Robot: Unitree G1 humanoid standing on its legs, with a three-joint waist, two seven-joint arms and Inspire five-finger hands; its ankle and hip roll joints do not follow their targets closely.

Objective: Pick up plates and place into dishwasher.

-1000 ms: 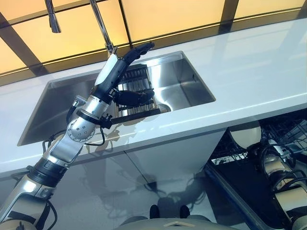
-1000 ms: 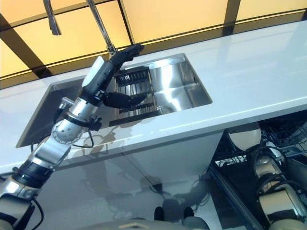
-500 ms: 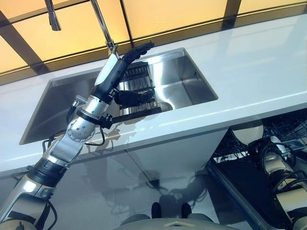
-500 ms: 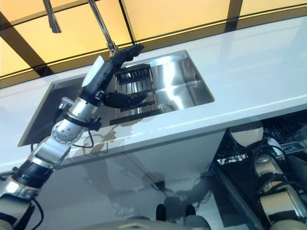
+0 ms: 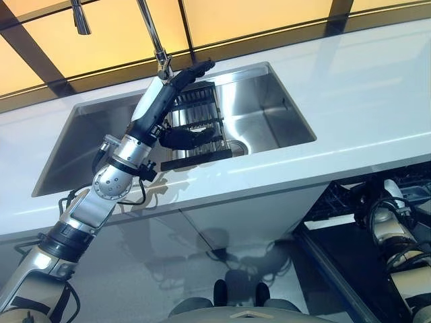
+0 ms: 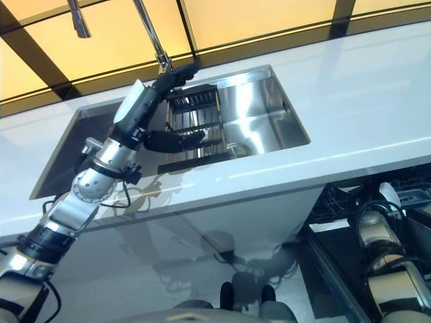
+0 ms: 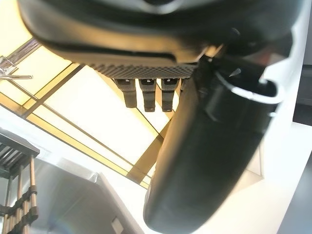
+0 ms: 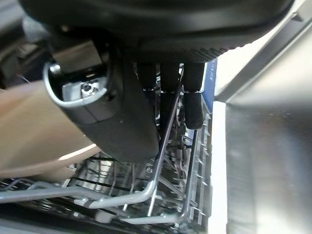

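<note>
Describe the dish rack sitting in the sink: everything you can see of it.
The dish rack is dark, built of thin parallel bars in a frame with a flat dark strip along its near edge. It stands inside the steel sink, about midway along it, below the faucet. No plates show in it. The left hand is right at it, thumb spread across the bars, fingers extended above its far end; contact is unclear.

Take the sink (image 5: 269,118) as your landmark: it sits sunk in the counter (image 5: 363,87), with the faucet (image 5: 151,33) rising behind its rear rim. Inside the sink you have a dish rack (image 5: 199,128) near its middle. Your left hand (image 5: 172,101) reaches over the sink, above that rack. Below the counter, right of the sink, stands the dishwasher rack (image 8: 161,195), your right hand (image 8: 122,112) over it with a plate (image 8: 34,131) beside it.
</note>
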